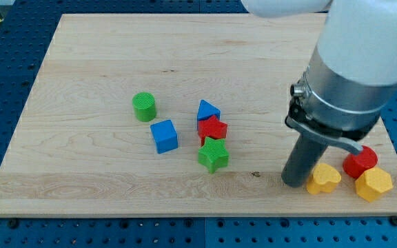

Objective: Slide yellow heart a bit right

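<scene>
The yellow heart (323,178) lies near the board's bottom right edge. My tip (295,183) rests on the board just left of the heart, touching or almost touching its left side. A red cylinder (360,162) sits right behind the heart, up and to its right. A yellow hexagon (373,184) lies to the heart's right, close to it.
A cluster sits in the middle of the board: a blue triangle (207,110), a red star (213,128), a green star (214,155), a blue cube (164,136) and a green cylinder (144,107). The wooden board (81,69) ends just below and right of the heart.
</scene>
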Tool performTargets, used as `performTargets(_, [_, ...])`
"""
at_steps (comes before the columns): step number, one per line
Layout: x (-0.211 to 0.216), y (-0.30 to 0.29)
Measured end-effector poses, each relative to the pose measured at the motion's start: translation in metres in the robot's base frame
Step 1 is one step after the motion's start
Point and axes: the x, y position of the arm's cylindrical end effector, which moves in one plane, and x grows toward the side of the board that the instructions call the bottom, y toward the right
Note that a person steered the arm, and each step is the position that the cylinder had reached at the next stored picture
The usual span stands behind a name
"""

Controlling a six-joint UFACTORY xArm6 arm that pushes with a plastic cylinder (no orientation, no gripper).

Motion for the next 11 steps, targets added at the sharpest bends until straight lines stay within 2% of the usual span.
performTargets(2, [-0.023, -0.006])
performTargets(6, [0.0, 0.013])
performTargets(11, [0.002, 0.038])
